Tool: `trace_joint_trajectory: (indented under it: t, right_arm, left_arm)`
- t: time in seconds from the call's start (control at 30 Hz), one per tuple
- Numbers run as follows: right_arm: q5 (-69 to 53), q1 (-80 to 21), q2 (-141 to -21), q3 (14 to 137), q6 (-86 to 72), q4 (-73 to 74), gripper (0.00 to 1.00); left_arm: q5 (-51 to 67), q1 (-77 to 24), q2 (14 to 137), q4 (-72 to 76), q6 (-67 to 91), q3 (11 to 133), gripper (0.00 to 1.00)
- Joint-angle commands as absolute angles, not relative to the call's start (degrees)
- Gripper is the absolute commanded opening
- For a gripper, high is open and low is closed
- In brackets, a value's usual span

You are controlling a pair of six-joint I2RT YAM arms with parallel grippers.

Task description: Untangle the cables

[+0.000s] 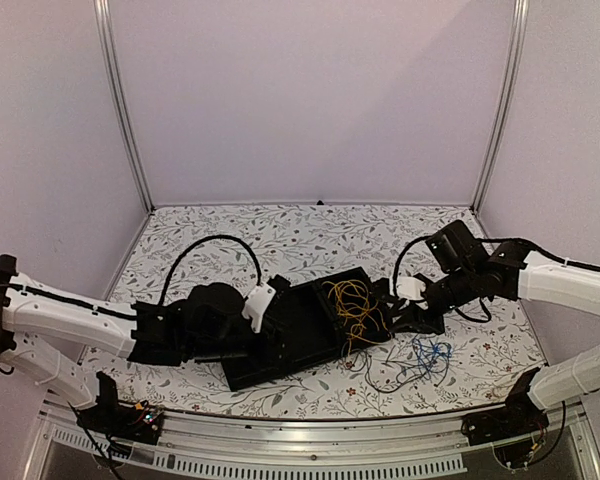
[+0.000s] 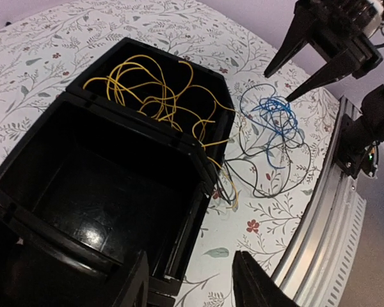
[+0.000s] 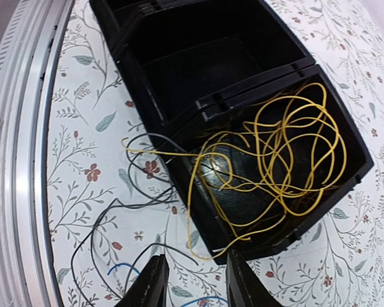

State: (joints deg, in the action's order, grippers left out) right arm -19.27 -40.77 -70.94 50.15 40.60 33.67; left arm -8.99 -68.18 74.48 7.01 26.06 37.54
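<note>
- Yellow cable [image 3: 288, 147] lay coiled in one compartment of the black tray [image 2: 25, 166], the one nearer the right arm. A few of its strands spilled over the rim onto the table [image 1: 280, 230], so it was only partly contained.
- The tray's other compartment held nothing that could be seen, probably kept free for another cable.
- The blue cable [image 2: 275, 118] sat bunched on the table just beside the tray. The black cable [image 3: 136, 204] looped around it and ran back towards the yellow strands at the rim. That crossing looked like the knot left to work out.
- The left gripper [image 2: 190, 256] hovered at the tray's near corner with its jaws moderately apart and nothing between them. From there it seemed placed to steady the tray.
- The right gripper [image 3: 195, 256] moved above the spilled strands by the tray's edge, with its fingers parted and empty. This looked like a move between picks rather than a grip.
- The likely next step was to lift the black wire clear of the blue.
</note>
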Motion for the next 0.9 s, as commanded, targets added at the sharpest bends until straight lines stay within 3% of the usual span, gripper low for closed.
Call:
trace_joint_trajectory:
  t: [0.0,0.27,0.67,0.87]
  right_arm:
    - [-28.07,-42.14,-72.03,47.73,45.32,35.49,0.35]
    - [-13.71,-49.37,-72.48,41.90,50.24,23.19,0.40]
    - [6.39,-61.01,-76.26,36.09,59.59,13.22,0.48]
    - [8.42,-62.22,-76.82,34.77,63.15,10.18,0.49]
  left_arm:
    - [-8.33,-72.51,81.32,12.28,30.81,38.23,0.46]
    - [-14.24,-77.63,88.59,13.24,38.35,43.34,0.55]
    - [-24.16,-77.63,82.76,13.65,47.30,38.03,0.58]
    - [-25.66,-76.85,79.35,13.32,47.43,35.14,0.59]
